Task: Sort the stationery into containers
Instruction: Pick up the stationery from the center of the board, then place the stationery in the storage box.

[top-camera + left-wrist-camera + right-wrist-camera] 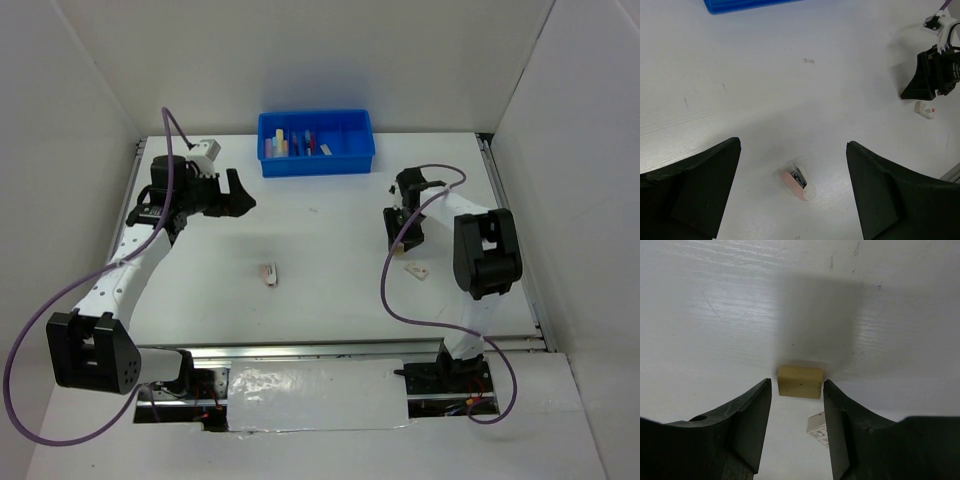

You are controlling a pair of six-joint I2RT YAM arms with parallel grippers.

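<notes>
Beige eraser (800, 382) sits between the right fingers (752, 410), near their tips

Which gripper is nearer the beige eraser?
Right. The right gripper has a finger on each side of the beige eraser; the left gripper is open, far off on the other side of the table.

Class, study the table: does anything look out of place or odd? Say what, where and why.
Three erasers lie loose on the table, outside the blue tray: a pink-and-white eraser mid-table, lying askew; a beige eraser between the fingers of the right gripper; a white eraser just beside it. Nothing looks spilled or damaged.
</notes>
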